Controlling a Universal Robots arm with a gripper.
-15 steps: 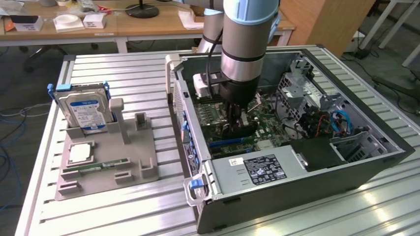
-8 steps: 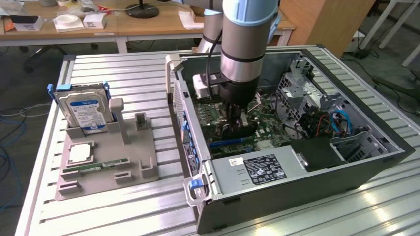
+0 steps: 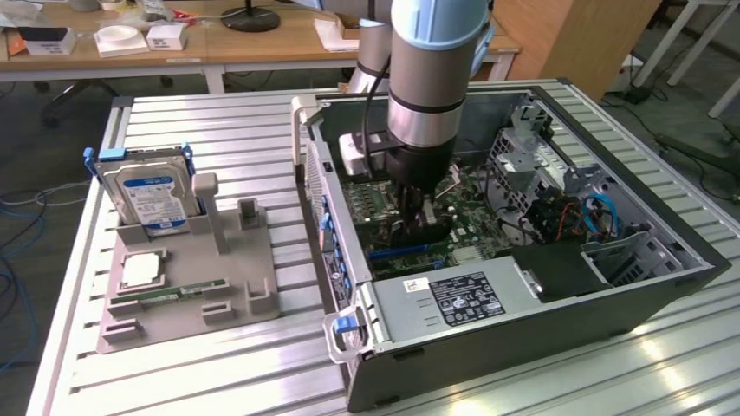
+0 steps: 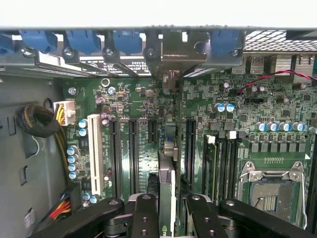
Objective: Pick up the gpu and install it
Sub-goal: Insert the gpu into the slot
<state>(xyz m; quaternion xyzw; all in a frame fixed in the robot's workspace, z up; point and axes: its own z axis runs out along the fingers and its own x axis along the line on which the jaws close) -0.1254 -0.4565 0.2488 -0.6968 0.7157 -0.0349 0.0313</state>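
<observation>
My gripper is partly closed, with fingers clamped on both faces of the gpu. I hold the card edge-on and upright over the motherboard, level with its long dark slots. The computer case surrounds the motherboard. A hard drive stands well apart from it.

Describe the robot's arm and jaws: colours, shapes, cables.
The arm is a silver-grey tube with pale blue caps and a black wrist. A white box and black cable ride its side. The jaws are black jointed bars with round bolts.
</observation>
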